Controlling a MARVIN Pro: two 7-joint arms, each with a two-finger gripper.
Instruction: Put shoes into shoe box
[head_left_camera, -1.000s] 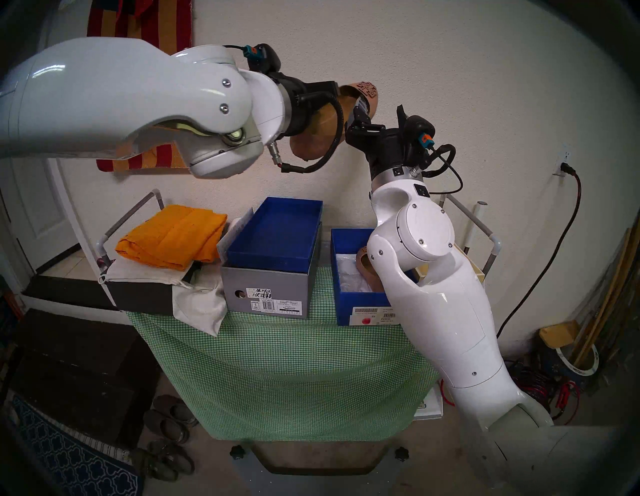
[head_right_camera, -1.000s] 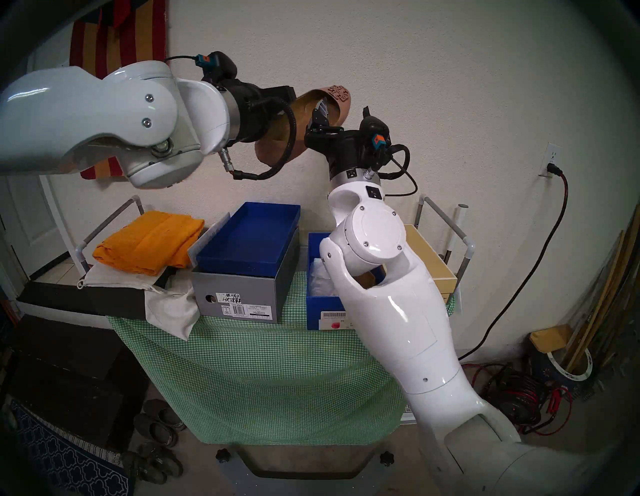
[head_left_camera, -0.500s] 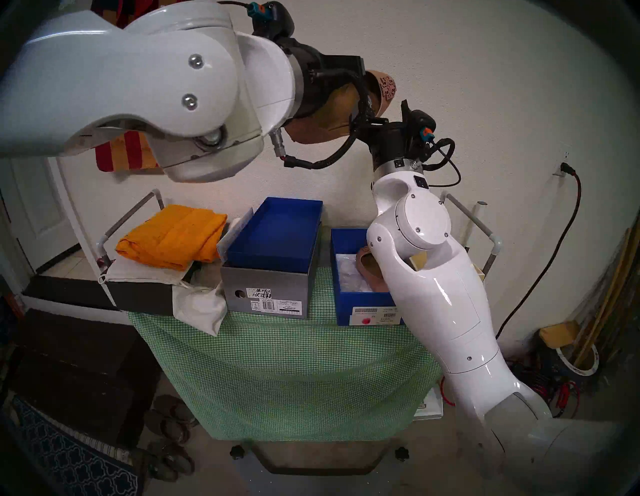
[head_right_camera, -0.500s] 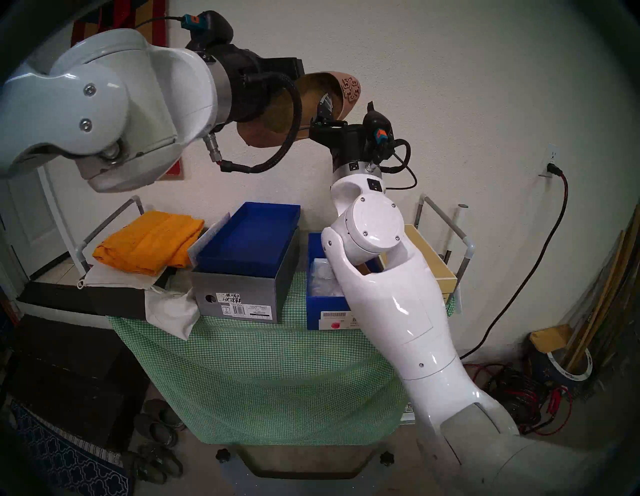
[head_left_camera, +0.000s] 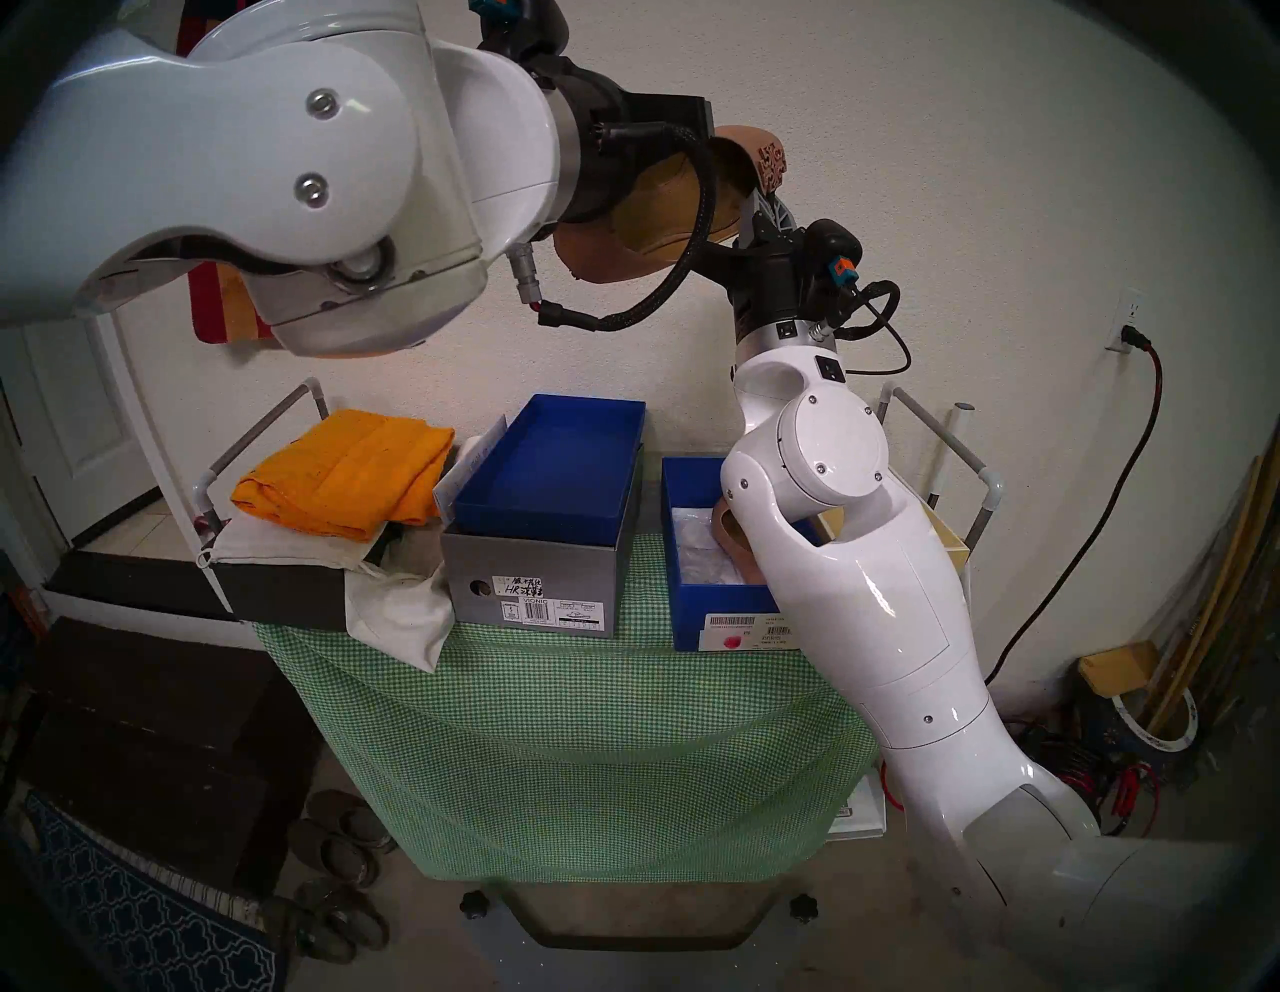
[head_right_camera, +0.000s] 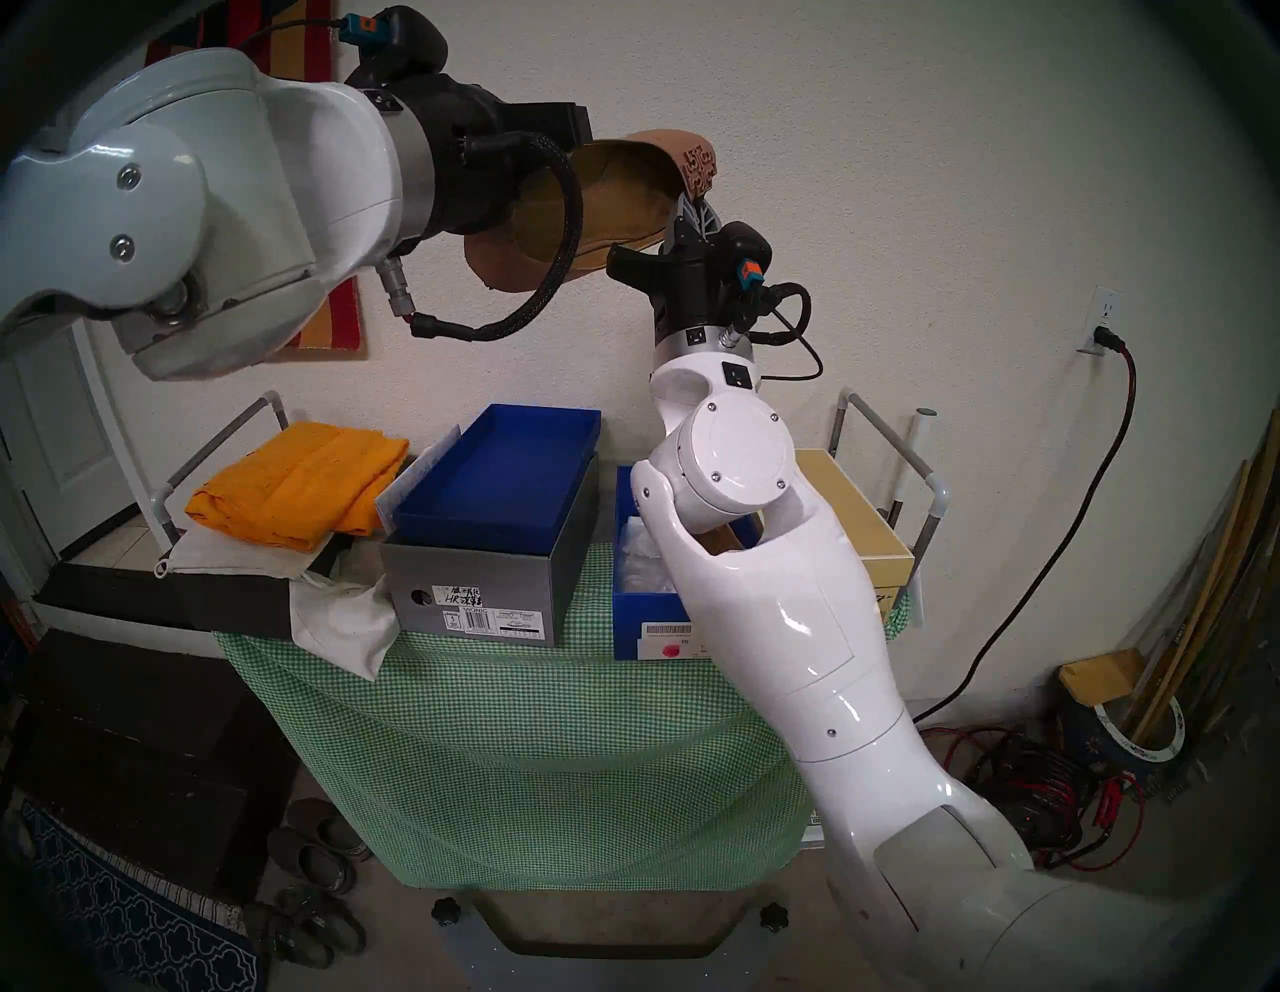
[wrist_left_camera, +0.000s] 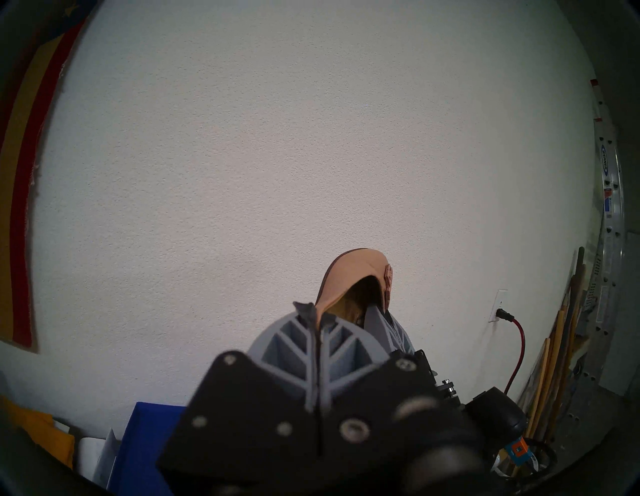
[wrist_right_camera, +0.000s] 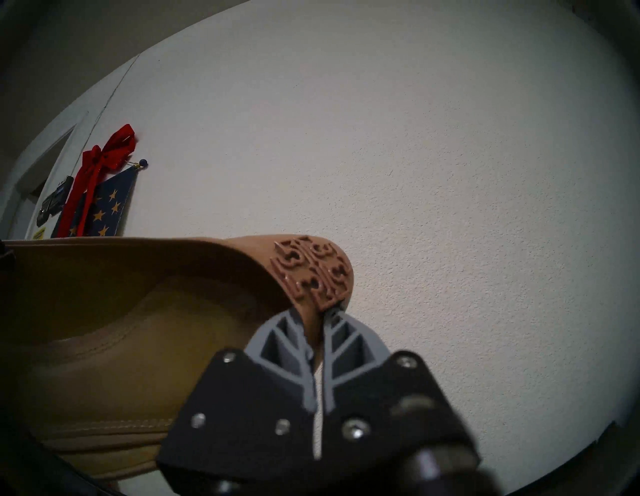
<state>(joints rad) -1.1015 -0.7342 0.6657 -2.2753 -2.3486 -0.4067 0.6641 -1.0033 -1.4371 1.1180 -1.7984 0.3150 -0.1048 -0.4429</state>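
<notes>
One tan-pink ballet flat (head_left_camera: 658, 208) is held high in the air in front of the wall, its brown-gold insole facing me and its cut-out emblem (wrist_right_camera: 311, 270) at the right end. My left gripper (wrist_left_camera: 317, 311) is shut on the shoe's side rim (wrist_left_camera: 353, 273); its fingers are hidden behind the wrist in the head views. My right gripper (head_left_camera: 769, 208) is closing on the toe edge just below the emblem, as the right wrist view (wrist_right_camera: 320, 318) shows. The other flat (head_left_camera: 731, 530) lies on white paper in the open blue shoe box (head_left_camera: 692, 609), partly hidden by my right arm.
A grey box with a blue tray (head_left_camera: 540, 554) stands left of the shoe box. A folded orange cloth (head_left_camera: 346, 471) and a white bag (head_left_camera: 395, 609) lie further left. A gold box (head_right_camera: 852, 519) is behind my right arm. Dark slippers (head_left_camera: 339, 831) are on the floor.
My left arm has swung up and nearer the head camera. The shoe has risen a little and turned slightly. My right gripper was open at the toe edge and is now closing on it.
</notes>
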